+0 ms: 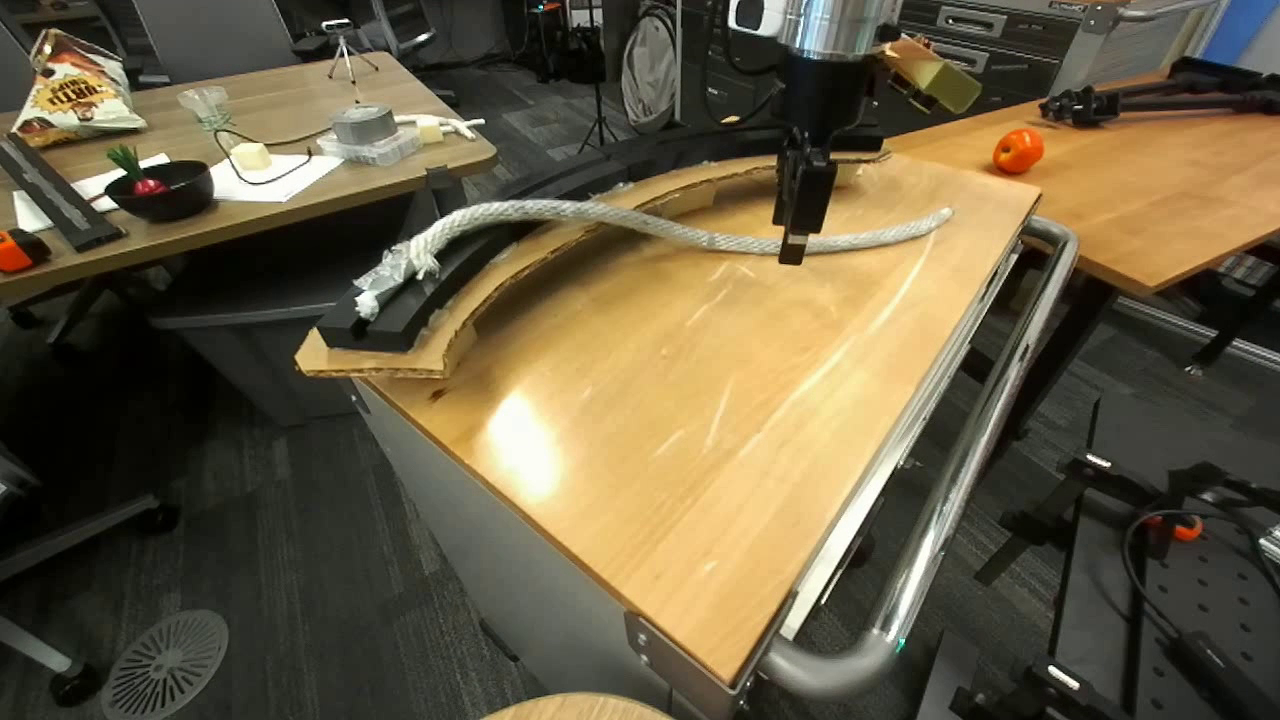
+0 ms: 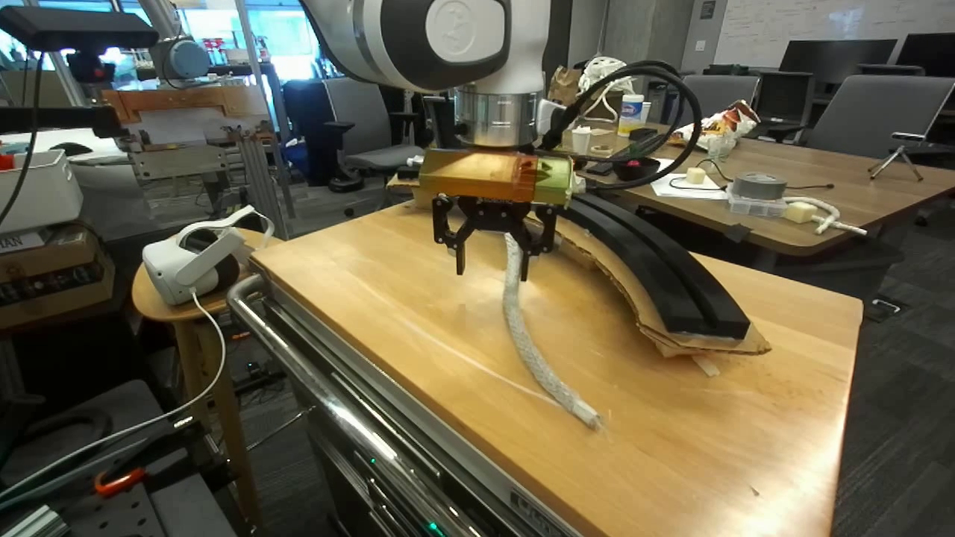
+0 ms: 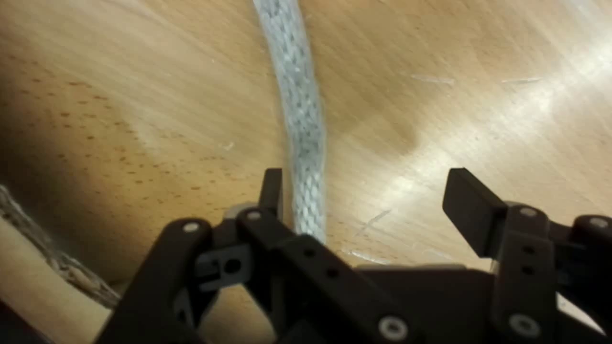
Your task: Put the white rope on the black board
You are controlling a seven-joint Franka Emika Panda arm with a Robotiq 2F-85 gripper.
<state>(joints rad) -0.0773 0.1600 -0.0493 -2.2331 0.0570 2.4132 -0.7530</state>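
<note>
Parted jaws hang above white rope [image 3: 304, 119], 1 end on black board [image 2: 649, 259].

Gripper [image 2: 492, 276] kinda blocks the far stretch of the white rope [image 2: 531, 358] in an exterior view, wrist view crops it up top, and both exterior views chop off the arm [image 2: 462, 37].

The rope [image 3: 306, 124] looks rough-woven, the board [image 2: 656, 261] matt, the wooden tabletop [image 1: 680, 400] glossy.
</note>
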